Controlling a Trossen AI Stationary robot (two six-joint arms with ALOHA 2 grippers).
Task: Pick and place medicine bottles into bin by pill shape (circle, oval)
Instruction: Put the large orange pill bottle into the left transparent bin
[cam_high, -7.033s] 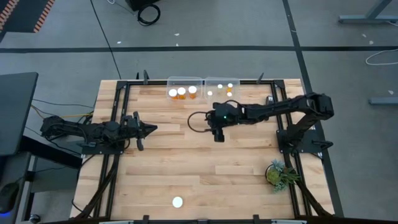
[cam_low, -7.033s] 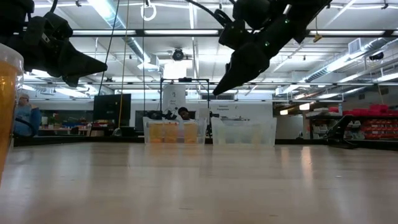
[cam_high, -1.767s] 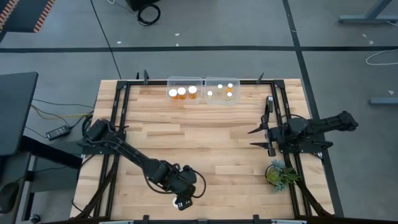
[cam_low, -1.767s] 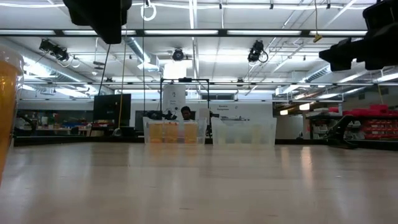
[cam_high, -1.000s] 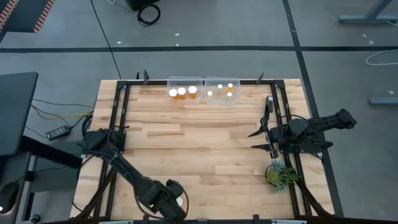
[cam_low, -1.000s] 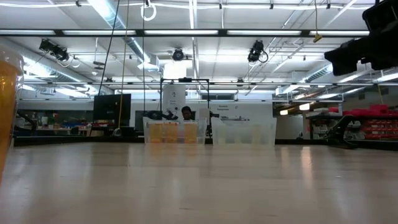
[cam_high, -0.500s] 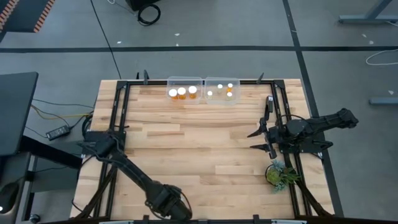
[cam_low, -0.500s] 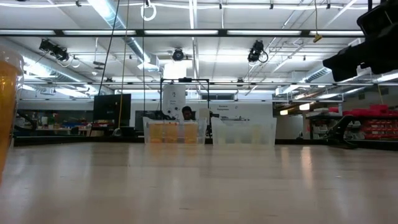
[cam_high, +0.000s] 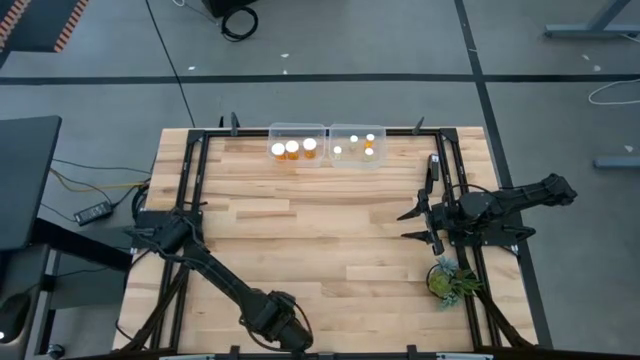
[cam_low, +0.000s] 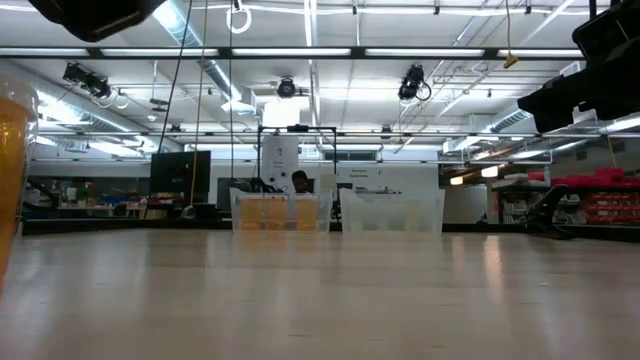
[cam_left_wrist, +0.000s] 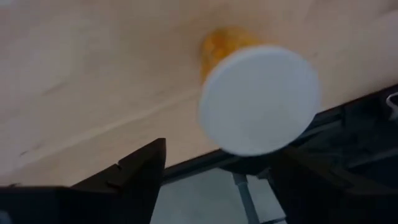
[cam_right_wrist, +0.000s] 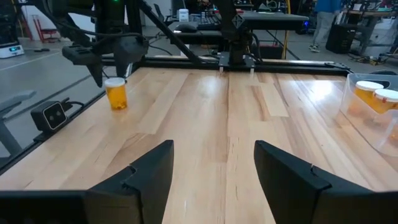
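One medicine bottle (cam_right_wrist: 116, 93), amber with a white cap (cam_left_wrist: 258, 99), stands upright on its base by the table's near edge. My left gripper (cam_right_wrist: 114, 65) hangs open just above it, pointing down. Its fingers stand either side of the cap without touching it, and it hides the bottle in the high view (cam_high: 285, 328). My right gripper (cam_high: 415, 225) waits open and level at the table's right side. The other medicine bottles lie in two clear bins at the far edge: three large-capped ones in the left bin (cam_high: 298, 130), several small-capped ones in the right bin (cam_high: 357, 130).
A green plant (cam_high: 450, 280) stands at the near right corner, close under my right arm. Black frame rails (cam_high: 190, 180) run along the table's left and right sides. Bare wood (cam_high: 330, 230) lies between the bins and the bottle.
My left gripper has come down over the bottle at the near edge and has rolled about its own axis. It now covers the white cap in the high view and shows at the top left of the low view.
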